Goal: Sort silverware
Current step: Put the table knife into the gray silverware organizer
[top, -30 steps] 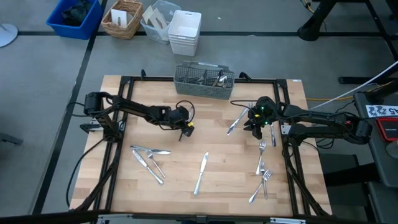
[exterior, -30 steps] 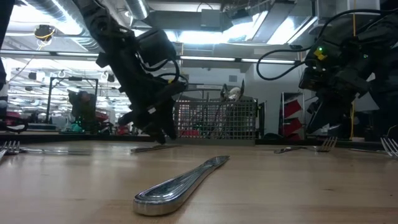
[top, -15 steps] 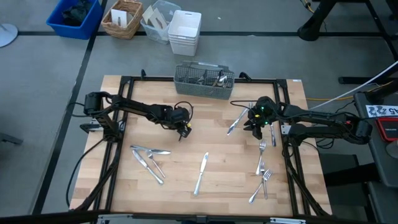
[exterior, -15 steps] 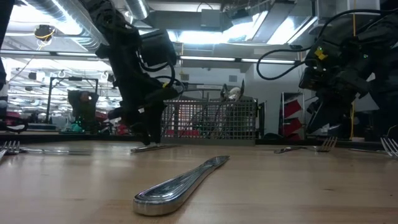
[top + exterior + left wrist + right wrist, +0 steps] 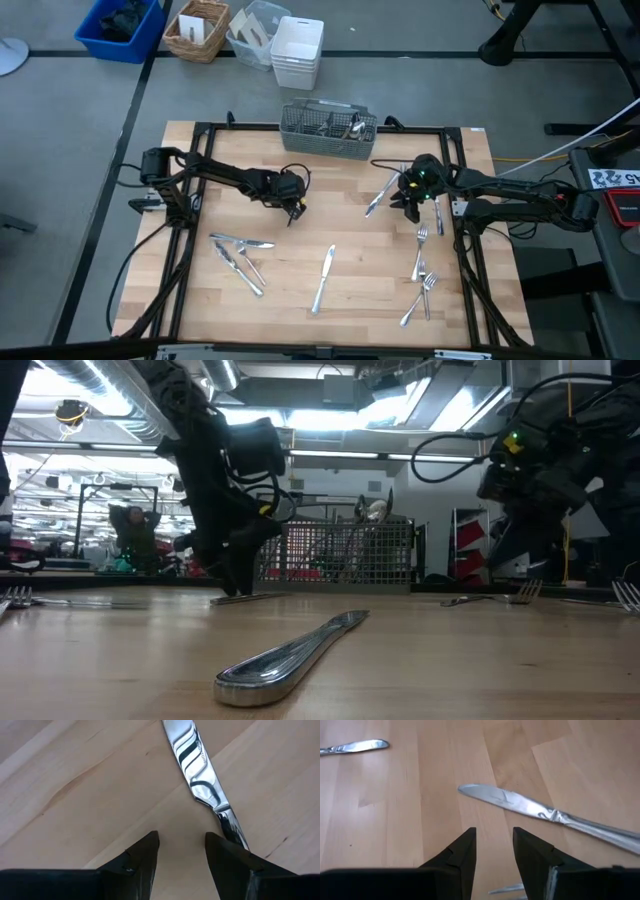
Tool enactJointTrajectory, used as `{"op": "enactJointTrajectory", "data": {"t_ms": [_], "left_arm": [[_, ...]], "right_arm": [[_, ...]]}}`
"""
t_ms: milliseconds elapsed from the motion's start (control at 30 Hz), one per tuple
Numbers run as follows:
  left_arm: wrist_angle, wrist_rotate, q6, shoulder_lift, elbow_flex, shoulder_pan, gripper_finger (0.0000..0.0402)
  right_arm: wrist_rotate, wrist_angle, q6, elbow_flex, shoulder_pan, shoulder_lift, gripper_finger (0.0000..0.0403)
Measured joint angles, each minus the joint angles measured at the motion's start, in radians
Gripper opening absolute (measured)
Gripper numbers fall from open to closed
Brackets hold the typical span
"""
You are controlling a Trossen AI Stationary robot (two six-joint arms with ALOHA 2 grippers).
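Observation:
The silverware lies scattered on the wooden table: a cluster of two knives (image 5: 240,256) and a fork at the near left, one knife (image 5: 323,276) in the middle, forks (image 5: 422,270) at the right, and a knife (image 5: 378,196) beside my right gripper. My left gripper (image 5: 293,208) stands open, pointing steeply down just above the table. Another knife (image 5: 196,765) lies flat in front of it, its handle (image 5: 231,826) running behind one fingertip. My right gripper (image 5: 494,837) hangs open with nothing between its fingers, slanting down toward a knife (image 5: 540,810) lying flat on the wood.
A grey wire-mesh caddy (image 5: 328,130) holding a few pieces stands at the table's far edge. Black frame rails (image 5: 185,260) run along the table's sides. Beyond the far edge on the floor stand a white bin (image 5: 297,50), a basket (image 5: 197,30) and a blue bin (image 5: 120,25).
My left gripper has tipped from a slant to a much steeper downward aim over the knife below it, staying almost in place and open. My right gripper and the silverware have kept still.

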Motion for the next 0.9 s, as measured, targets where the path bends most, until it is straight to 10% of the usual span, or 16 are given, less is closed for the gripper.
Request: {"op": "enactJointTrajectory", "data": {"t_ms": [900], "left_arm": [[-0.145,0.031,0.017,-0.063,-0.011,0.048,0.0111]], "right_arm": [[0.0,0.001,0.0,0.0,0.0,0.0,0.0131]]}}
